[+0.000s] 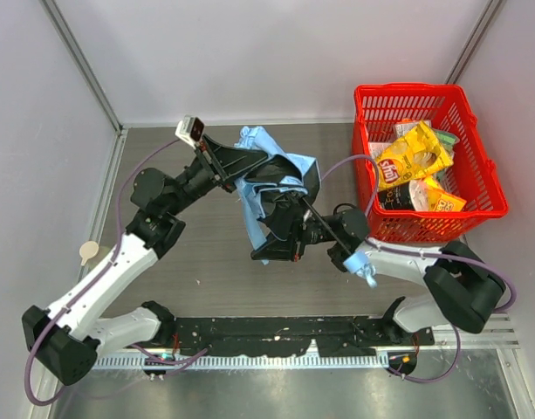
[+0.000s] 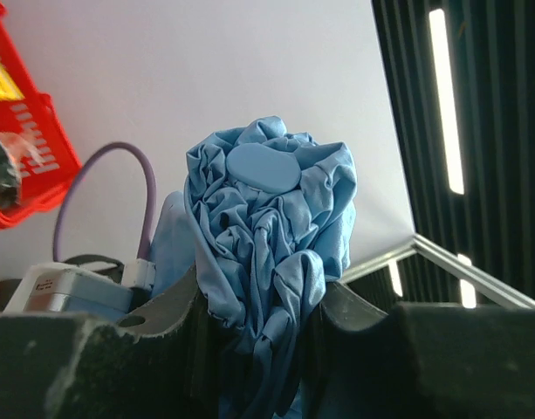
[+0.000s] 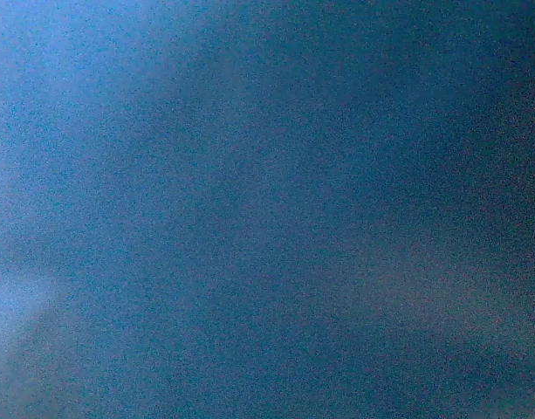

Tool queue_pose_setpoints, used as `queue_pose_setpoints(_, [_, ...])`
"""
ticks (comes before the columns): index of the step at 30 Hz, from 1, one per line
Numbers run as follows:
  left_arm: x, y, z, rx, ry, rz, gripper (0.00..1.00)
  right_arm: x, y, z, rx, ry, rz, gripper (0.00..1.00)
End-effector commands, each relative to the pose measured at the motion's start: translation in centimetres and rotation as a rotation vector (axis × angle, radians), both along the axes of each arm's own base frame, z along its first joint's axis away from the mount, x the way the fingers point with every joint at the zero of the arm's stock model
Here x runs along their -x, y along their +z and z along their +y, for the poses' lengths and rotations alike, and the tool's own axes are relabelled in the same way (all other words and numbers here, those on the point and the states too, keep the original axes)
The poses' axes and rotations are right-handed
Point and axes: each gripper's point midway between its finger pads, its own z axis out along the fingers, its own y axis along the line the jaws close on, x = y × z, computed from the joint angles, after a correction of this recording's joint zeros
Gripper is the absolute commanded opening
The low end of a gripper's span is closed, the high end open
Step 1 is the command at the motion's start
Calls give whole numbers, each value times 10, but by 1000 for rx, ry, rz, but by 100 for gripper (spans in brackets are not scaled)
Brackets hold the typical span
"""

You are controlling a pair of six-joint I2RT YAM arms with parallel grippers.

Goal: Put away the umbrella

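Observation:
The umbrella [image 1: 271,179] is a crumpled light blue bundle held above the table between my two arms. Its thin black shaft [image 1: 324,223] slants down right to the small blue handle [image 1: 361,264] by my right wrist. My left gripper [image 1: 236,166] is shut on the bunched fabric just below the round blue top cap [image 2: 263,168]. In the left wrist view both fingers [image 2: 167,332] press the fabric [image 2: 267,236] from either side, with the gripper [image 2: 258,349] closed around it. My right gripper [image 1: 284,237] is buried in the lower fabric. Blue cloth [image 3: 267,209] fills the right wrist view and hides its jaws.
A red plastic basket [image 1: 490,179] with snack bags stands at the right, close to my right arm; it also shows in the left wrist view [image 2: 27,148]. A small beige round thing [image 1: 88,251] lies at the left. Grey walls enclose the table.

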Motion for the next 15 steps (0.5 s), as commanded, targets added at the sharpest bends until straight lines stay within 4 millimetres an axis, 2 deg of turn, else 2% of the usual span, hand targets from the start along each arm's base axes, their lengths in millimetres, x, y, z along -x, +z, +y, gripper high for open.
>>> queue_pose_setpoints(1, [-8, 30, 25, -6, 222, -73, 0, 7, 47, -26, -317, -139, -203, 1])
queue_pose_setpoints(6, [-27, 26, 41, -158, 441, -104, 0, -33, 37, -34, -309, -439, -148, 1])
queue_pose_setpoints(8, [-33, 18, 46, -242, 503, -92, 0, -43, 38, -40, -308, -533, -119, 1])
queue_pose_setpoints(10, [-39, 8, 51, -302, 553, -87, 0, -46, 42, -44, -312, -599, -87, 1])
queue_pose_setpoints(11, [-44, 3, 54, -317, 589, -75, 0, -48, 32, -40, -265, -616, -54, 1])
queue_pose_setpoints(12, [-49, -3, 55, -335, 611, -77, 0, -49, 35, -42, -272, -652, -40, 1])
queue_pose_setpoints(15, [-60, -14, 53, -379, 641, -72, 0, -41, 25, -37, -249, -707, -25, 1])
